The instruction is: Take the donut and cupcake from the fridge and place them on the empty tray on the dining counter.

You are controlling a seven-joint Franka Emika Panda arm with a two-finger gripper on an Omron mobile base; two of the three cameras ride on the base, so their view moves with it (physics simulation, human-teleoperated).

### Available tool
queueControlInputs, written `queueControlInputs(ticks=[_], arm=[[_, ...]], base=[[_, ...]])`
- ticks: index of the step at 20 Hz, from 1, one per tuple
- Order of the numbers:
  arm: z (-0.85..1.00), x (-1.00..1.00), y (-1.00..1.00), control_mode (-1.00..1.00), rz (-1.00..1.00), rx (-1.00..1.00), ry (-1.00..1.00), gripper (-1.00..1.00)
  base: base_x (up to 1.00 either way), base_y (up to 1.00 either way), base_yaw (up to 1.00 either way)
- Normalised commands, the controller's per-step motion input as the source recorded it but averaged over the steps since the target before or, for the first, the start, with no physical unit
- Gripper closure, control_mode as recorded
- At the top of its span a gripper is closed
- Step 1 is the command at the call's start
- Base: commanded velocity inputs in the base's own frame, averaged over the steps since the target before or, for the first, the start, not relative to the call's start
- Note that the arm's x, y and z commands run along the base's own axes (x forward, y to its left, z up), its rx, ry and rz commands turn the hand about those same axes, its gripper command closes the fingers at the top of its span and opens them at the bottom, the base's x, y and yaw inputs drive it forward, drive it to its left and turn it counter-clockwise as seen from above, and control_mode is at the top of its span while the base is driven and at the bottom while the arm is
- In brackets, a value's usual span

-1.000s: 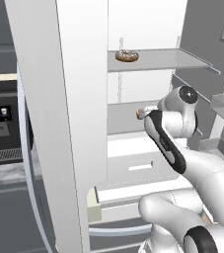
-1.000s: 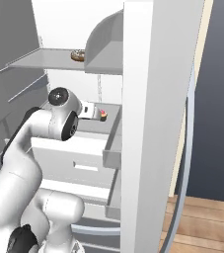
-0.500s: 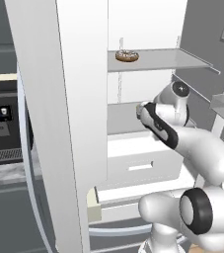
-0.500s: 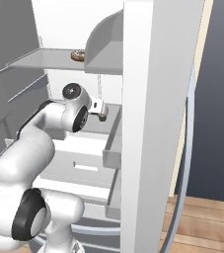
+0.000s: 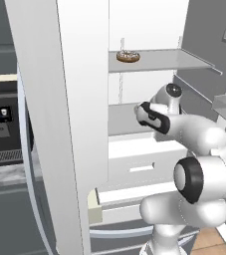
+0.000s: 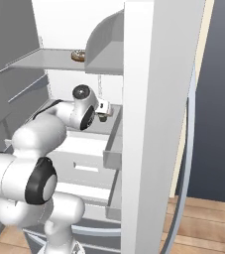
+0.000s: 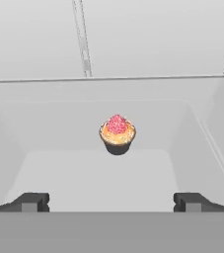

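Since the gripper (image 7: 111, 201) looks straight along the middle shelf of the fridge (image 5: 69, 124), what matters is that the cupcake (image 7: 117, 134) sits dead ahead of it, centred between the two finger tips (image 7: 32, 201) and a little farther back on the pale shelf floor, apart from both. Its jaws stand wide apart with nothing between them, and the cupcake is upright, pink top up and dark base down, so it has no long axis to line up with; a straight push forward should, by my reading, bring it between the fingers. From the left base view the hand (image 5: 149, 115) reaches into the open fridge at the middle shelf, while the donut (image 5: 128, 56) lies on the shelf above, near its back edge and well apart from the hand. From the right base view the same donut (image 6: 78, 55) shows on that upper shelf, above the arm's wrist (image 6: 102, 108). Neither sweet has left the fridge yet
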Motion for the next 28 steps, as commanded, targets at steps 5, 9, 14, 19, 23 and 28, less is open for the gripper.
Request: queueControlInputs(ticks=[5,9,14,19,23,28], arm=[[-0.20,0.46,-0.07,-1.00,0.00,0.00,0.01,-1.00],[-0.22,0.48,0.00,-1.00,0.00,0.00,0.00,-1.00],[-0.28,0.50,0.00,-1.00,0.00,0.00,0.00,-1.00],[-0.24,0.42,-0.01,-1.00,0.00,0.00,0.00,-1.00],[-0.22,0.36,-0.04,-1.00,0.00,0.00,0.00,-1.00],[-0.20,0.26,-0.08,-1.00,0.00,0.00,0.00,-1.00]], base=[[0.00,0.00,0.00],[0.00,0.00,0.00],[0.00,0.00,0.00],[0.00,0.00,0.00],[0.00,0.00,0.00],[0.00,0.00,0.00]])
